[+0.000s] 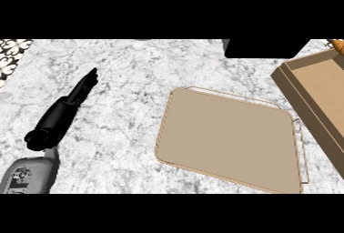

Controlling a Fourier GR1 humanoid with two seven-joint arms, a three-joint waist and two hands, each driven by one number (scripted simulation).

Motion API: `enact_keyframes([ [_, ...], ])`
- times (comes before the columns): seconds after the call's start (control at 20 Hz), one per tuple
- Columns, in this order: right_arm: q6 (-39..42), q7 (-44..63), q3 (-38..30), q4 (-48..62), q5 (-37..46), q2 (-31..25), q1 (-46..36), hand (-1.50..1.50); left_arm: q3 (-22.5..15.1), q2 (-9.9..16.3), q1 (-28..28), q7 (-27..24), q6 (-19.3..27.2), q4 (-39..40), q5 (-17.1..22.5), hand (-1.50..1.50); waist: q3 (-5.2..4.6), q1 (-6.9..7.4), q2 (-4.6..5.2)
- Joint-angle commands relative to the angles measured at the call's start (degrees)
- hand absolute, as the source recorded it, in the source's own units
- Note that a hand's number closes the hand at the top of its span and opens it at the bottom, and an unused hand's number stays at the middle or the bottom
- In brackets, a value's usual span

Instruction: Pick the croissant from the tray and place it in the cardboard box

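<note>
tan tray [228, 136] at centre frame, bare, no croissant on it. cardboard box [316, 91] at the right edge, open side up, inside bare where visible. small orange-brown sliver [338, 44] at the top right corner, possibly the croissant, too cropped to tell. left hand [79, 91] at left, fingers straight, holding nothing. right hand out of view. progress unclear: neither pick nor placement confirmed

Left hand [67, 107] open, fingers straight
</note>
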Motion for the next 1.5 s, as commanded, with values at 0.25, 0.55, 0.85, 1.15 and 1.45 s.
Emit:
enact_keyframes([
  [0.25, 11.50, -10.32, -1.04, 14.66, -1.73, -9.20, 2.54, 1.50, -1.35, -1.62, 1.98, -1.07, 1.40, -1.31, -1.77, 0.00, 0.02, 0.19, 0.10],
  [0.55, 16.10, -19.68, -1.48, 20.23, -3.98, -10.68, 1.14, -1.50, 1.24, -0.41, -3.94, 2.34, -0.66, 1.47, 1.08, 0.00, 0.06, 0.25, 0.11],
  [0.85, 7.44, -28.48, -10.77, 16.75, -13.49, -8.43, 0.72, -1.50, -0.48, -1.36, -0.72, 0.38, 0.41, -0.03, -0.88, 0.00, 0.16, -0.25, -0.18],
  [1.15, 1.84, -25.50, -30.21, 20.09, -30.71, -6.97, -3.89, -1.50, 0.46, -0.57, 0.72, -0.12, -0.89, -0.16, 0.53, 0.00, 0.27, -0.51, -0.15],
  [1.45, 1.23, -27.56, -37.39, 24.62, -36.85, -13.23, 0.95, -1.50, 0.56, -0.21, 1.51, -1.26, -0.98, -0.71, 0.09, 0.00, 0.17, 0.22, 0.26],
])
